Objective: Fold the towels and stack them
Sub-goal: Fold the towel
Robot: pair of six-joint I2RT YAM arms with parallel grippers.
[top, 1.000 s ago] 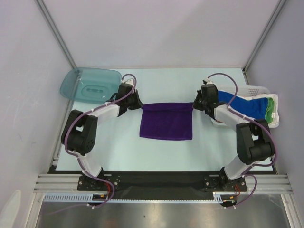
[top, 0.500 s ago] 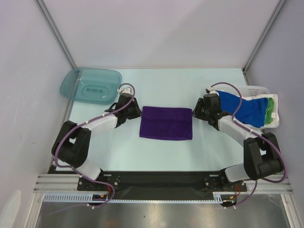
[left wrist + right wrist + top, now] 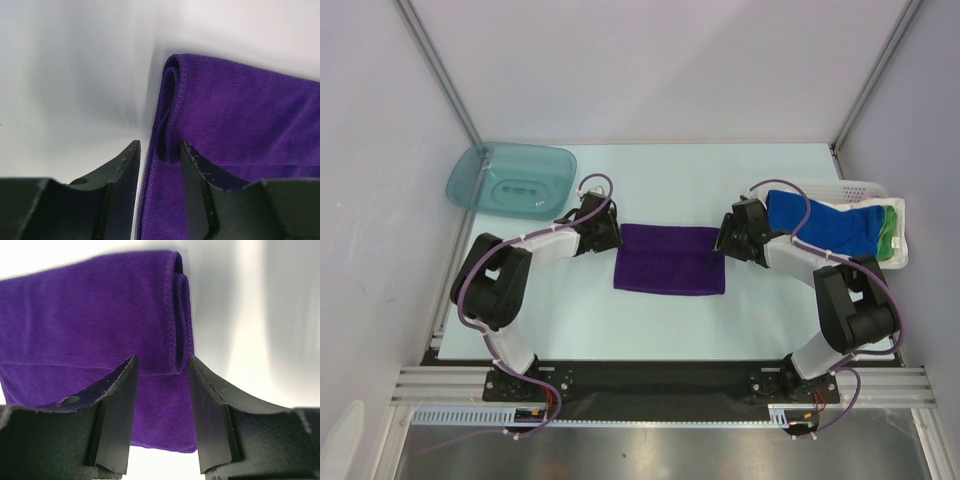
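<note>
A purple towel (image 3: 670,258) lies folded flat in the middle of the table. My left gripper (image 3: 611,236) sits at the towel's left edge and my right gripper (image 3: 724,238) at its right edge. In the left wrist view the left gripper (image 3: 160,162) is open, and the towel's doubled left edge (image 3: 172,100) runs between the fingers (image 3: 122,172) without being pinched. My right gripper (image 3: 162,377) is open as well, straddling the towel's folded right edge (image 3: 180,315). A blue towel (image 3: 825,225) and a green towel (image 3: 890,228) lie in the white basket (image 3: 850,186) at the right.
A teal plastic lid (image 3: 510,180) lies at the back left of the table. The white basket stands against the right wall, just behind my right arm. Grey walls close in the left, back and right sides.
Both grippers have opened and let go of the purple towel's far corners. The raised far edge now lies flat on the fold. Both grippers have moved down and a little toward the front from those corners.
</note>
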